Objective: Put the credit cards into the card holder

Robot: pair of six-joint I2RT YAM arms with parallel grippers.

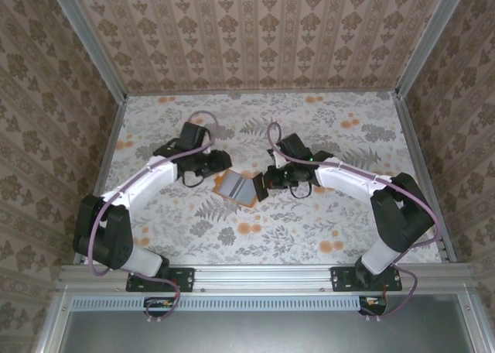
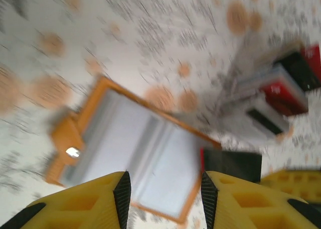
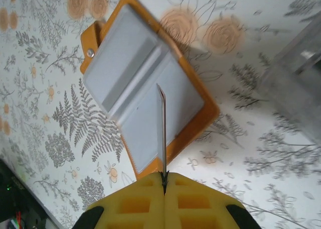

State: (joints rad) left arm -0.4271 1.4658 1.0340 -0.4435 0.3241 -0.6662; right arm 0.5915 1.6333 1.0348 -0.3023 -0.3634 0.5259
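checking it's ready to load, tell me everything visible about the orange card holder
The card holder lies open on the floral table, grey inside up, orange rim around two panels with a centre fold. An orange tab with a snap juts from one end. The right gripper holds a card edge-on over it; contact is unclear.

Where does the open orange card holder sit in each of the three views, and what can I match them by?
Top external: card holder lies mid-picture, open, grey inside up.
Left wrist: card holder at lower centre-left, just beyond the left hand.
Right wrist: card holder at upper centre, behind the credit card pinched edge-on in the right hand.
Shared landmark: its orange clasp tab at one corner.
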